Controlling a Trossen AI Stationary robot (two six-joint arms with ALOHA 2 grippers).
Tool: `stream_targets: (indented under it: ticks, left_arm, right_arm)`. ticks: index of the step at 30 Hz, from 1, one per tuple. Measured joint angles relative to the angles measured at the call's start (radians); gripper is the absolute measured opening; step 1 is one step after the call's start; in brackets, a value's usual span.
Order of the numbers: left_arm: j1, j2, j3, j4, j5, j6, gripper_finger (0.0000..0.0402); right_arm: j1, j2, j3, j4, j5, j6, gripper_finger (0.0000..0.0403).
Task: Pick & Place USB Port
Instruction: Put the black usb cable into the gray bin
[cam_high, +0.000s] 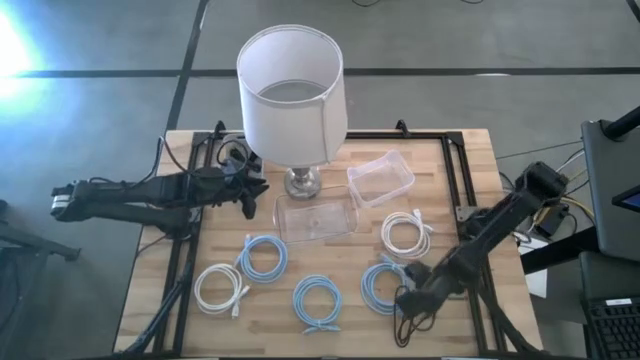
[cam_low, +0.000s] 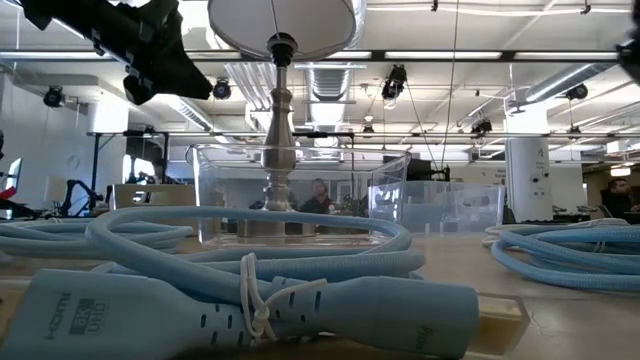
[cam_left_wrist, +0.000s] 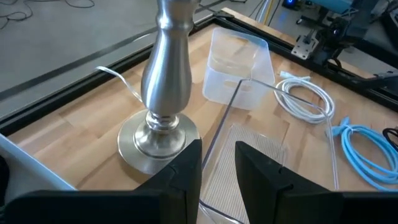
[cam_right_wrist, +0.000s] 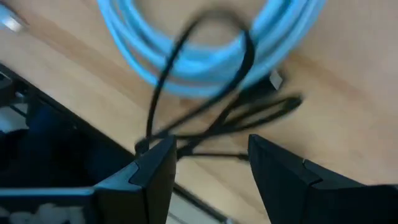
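Several coiled cables lie flat on the wooden table (cam_high: 470, 160): blue ones (cam_high: 265, 257) (cam_high: 318, 303) (cam_high: 383, 285) and white ones (cam_high: 405, 235) (cam_high: 220, 290). A thin black cable (cam_high: 408, 322) lies loosely at the near right, partly across the right blue coil (cam_right_wrist: 211, 50). My right gripper (cam_high: 412, 298) hangs open just over it, pointing steeply down, with black strands (cam_right_wrist: 205, 134) showing ahead of its fingers (cam_right_wrist: 211, 168). My left gripper (cam_high: 255, 190) is open by a narrow gap (cam_left_wrist: 217, 174), nothing between its fingers, beside the lamp's base (cam_left_wrist: 152, 140).
A metal lamp (cam_high: 303, 182) with a white shade (cam_high: 292, 95) stands mid-table. Two clear plastic containers (cam_high: 316, 218) (cam_high: 380, 178) lie next to it. Black frame rails (cam_high: 455, 180) run along the table's sides. A blue cable's plug end (cam_low: 250, 310) fills the low view's foreground.
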Motion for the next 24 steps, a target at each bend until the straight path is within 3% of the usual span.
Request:
stream_targets:
  ticks: [13,24]
  left_arm:
    - [0.0,0.003,0.001,0.057,-0.001,0.026,0.0097]
    - [0.0,0.005,0.002,0.071,-0.001,0.028,0.0096]
  right_arm:
    - [0.038,0.258,0.178,0.011,-0.002,0.136,0.0196]
    - [0.038,0.342,0.275,0.009,0.082,0.136,0.0196]
